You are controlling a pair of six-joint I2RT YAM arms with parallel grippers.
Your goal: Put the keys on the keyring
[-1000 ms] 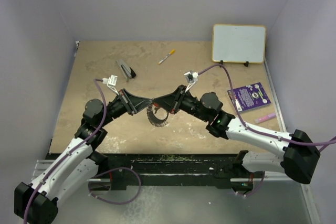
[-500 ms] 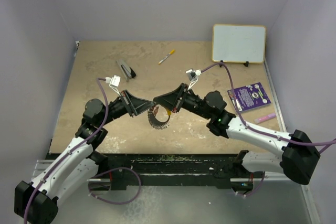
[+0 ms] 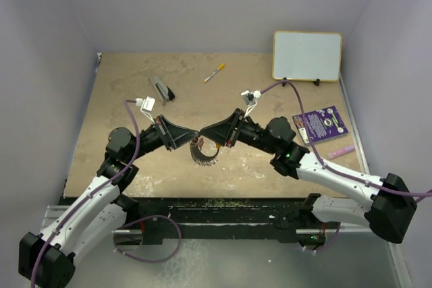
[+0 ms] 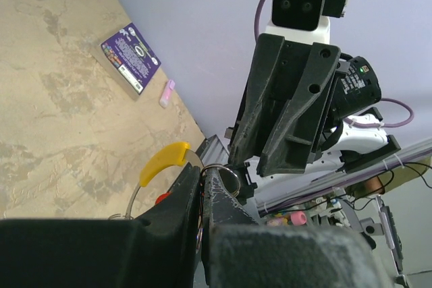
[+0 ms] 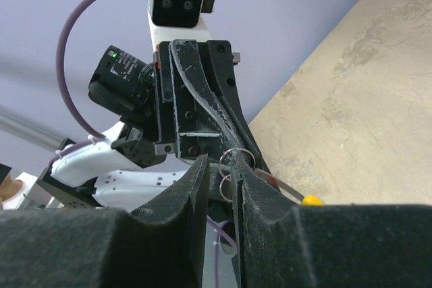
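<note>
**Two arms meet over a ring.** Above the tan worktop (image 3: 128, 106), the left pincer (image 4: 201, 190) is clamped tight on the wire of the keyring (image 3: 202, 154). The ring hangs below the two tool tips, apparently clear of the surface, with its silver pieces bunched along the lower curve. Its yellow arc (image 4: 164, 162) bows up just beside the left fingers, and a spot of red tag (image 4: 162, 198) shows beneath it.

At centre, the keys (image 5: 236, 160) appear as little more than a pair of small wire loops (the blades themselves are hidden behind the fingers). The loops sit right where both tools meet. The right pincer (image 5: 220, 170), tip to tip with its partner, has its jaws a narrow slit apart with one of those loops in the slit. Whether it is nipping the loop or not gripping it cannot be told.

The step in hand appears to be threading the small loop onto the big wire. Done well, it likely calls for the left arm to hold the ring dead steady. The right arm would then make short, slow moves along the wire's line, gripping the loop by its edge so the hole is not covered. A sideways tug could twist the ring in the left grip or drop the keys.
</note>
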